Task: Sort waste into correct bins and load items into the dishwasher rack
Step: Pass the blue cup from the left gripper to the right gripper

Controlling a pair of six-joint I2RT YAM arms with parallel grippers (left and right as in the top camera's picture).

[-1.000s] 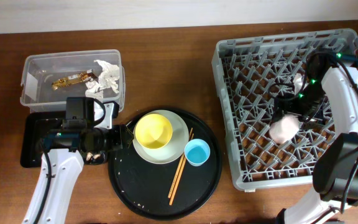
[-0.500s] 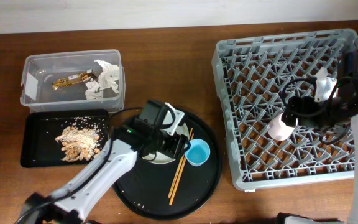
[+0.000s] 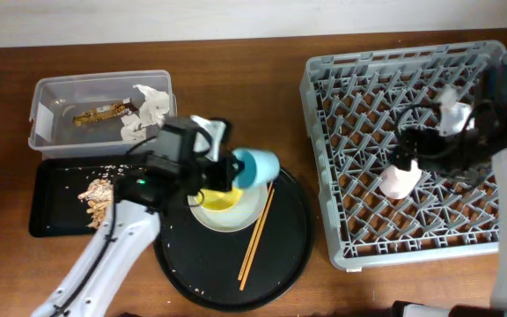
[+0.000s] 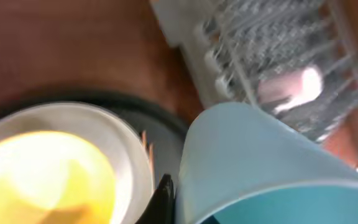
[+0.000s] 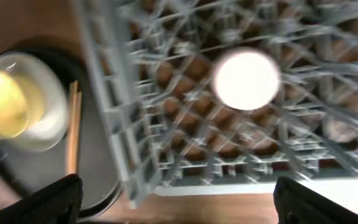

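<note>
My left gripper is shut on the small blue cup and holds it tipped on its side above the large round black tray's far edge. In the left wrist view the blue cup fills the lower right of the frame beside one black finger. The yellow bowl sits on the grey-green plate, with the chopsticks beside it. The pink cup lies in the grey dishwasher rack. My right gripper hovers open and empty over the rack, above the pink cup.
The clear tub at the back left holds the gold wrapper and the white tissue. The shallow black rectangular tray in front of it holds food scraps. The rack fills the right side.
My left arm swung from the rectangular tray to the round tray, closed on the blue cup and lifted it. My right gripper drew back from the pink cup.
</note>
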